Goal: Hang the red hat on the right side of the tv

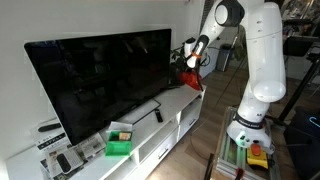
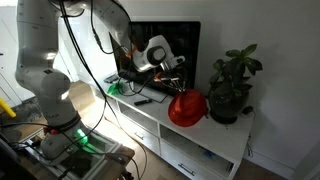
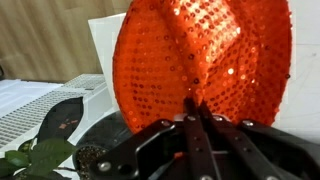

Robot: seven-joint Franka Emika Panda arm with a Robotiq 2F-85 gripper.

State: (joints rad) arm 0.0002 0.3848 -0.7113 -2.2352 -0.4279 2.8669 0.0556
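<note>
The red hat [image 3: 200, 55], sequined and bright red, hangs from my gripper [image 3: 197, 112], whose fingers are shut on the top of its crown. In both exterior views the hat [image 1: 191, 76] [image 2: 187, 107] is held in the air beside one end of the tv [image 1: 100, 80] [image 2: 160, 50], just above the white cabinet. The gripper [image 1: 191, 62] [image 2: 172, 78] sits right above the hat. The tv is a large black screen on the cabinet.
White tv cabinet [image 1: 175, 110] [image 2: 200, 140] bears a green box [image 1: 119, 146] and a remote [image 1: 158, 115]. A potted plant [image 2: 232, 85] stands at the cabinet end close to the hat; its leaves show in the wrist view [image 3: 40, 158].
</note>
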